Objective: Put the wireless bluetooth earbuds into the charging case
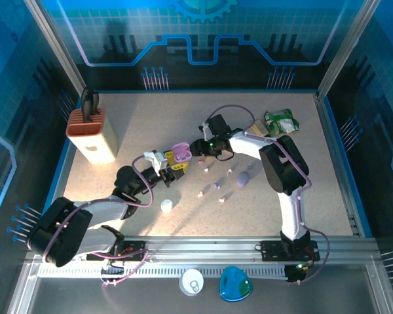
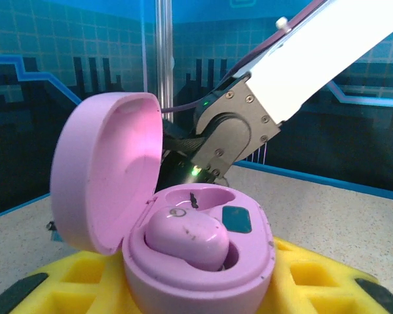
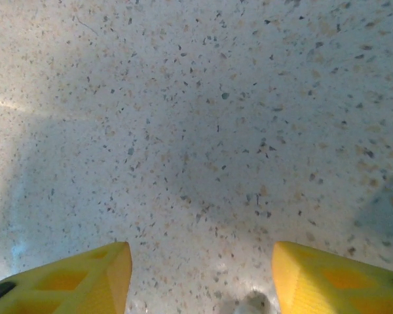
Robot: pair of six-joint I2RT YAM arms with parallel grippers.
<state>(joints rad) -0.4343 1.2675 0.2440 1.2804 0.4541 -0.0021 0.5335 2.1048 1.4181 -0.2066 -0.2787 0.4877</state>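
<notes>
Earbuds (image 1: pixel 216 186) are scattered loose on the desk (image 1: pixel 301 196) at centre frame in the top view, below and right of an open lilac case (image 2: pixel 203 261). One more earbud (image 2: pixel 183 239) is seated in the case's near well. The case is pinched by the left end effector (image 1: pixel 173 167), between its yellow fingers (image 2: pixel 314 281). The right end effector (image 3: pixel 200 261) is spread over bare desk, just right of the case.

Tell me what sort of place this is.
Probably a robot test cell, not a home or shop. The left arm and right arm are bolted to a rail at the table edge. Aluminium posts and blue printed panels wall it in. Earbuds lie scattered near an open case.
</notes>
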